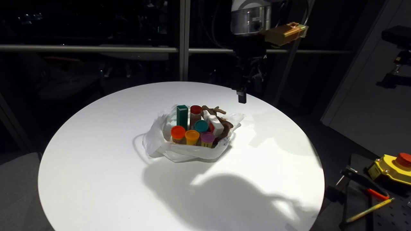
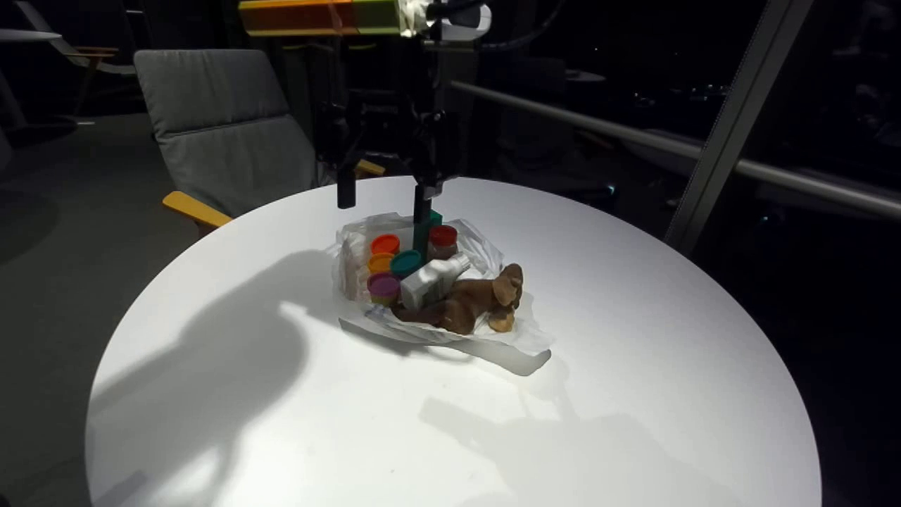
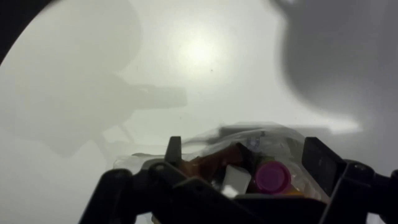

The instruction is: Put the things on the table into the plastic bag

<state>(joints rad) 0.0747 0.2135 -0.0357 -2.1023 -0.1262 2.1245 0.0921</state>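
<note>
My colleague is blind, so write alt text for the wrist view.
A translucent plastic bag rests on a white table, seen past the open tool, which holds nothing. The bag cradles a purple-lidded cup, a white item and a brown toy figure, partly hidden by the tool. Broad shadows cross the table.

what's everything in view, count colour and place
table: 1, white, centre
plastic bag: 1, translucent white, on table
tubs: 4, lids orange-red, yellow-orange, teal, purple, in bag
box: 1, dark green, in bag
jar: 1, red-lidded, in bag
bottle: 1, white, in bag
toy figure: 1, brown, in bag
chairs: at least 2, grey, beyond table
stop button: 1, red, beside table
pencil: 1, yellow, near stop button
frame: 1, grey, beyond table
gear: count unclear, black, beside table
arm: 1, white-silver, above table
wrist box: 1, orange-yellow, on arm
gripper: 1, black, open, above table
</note>
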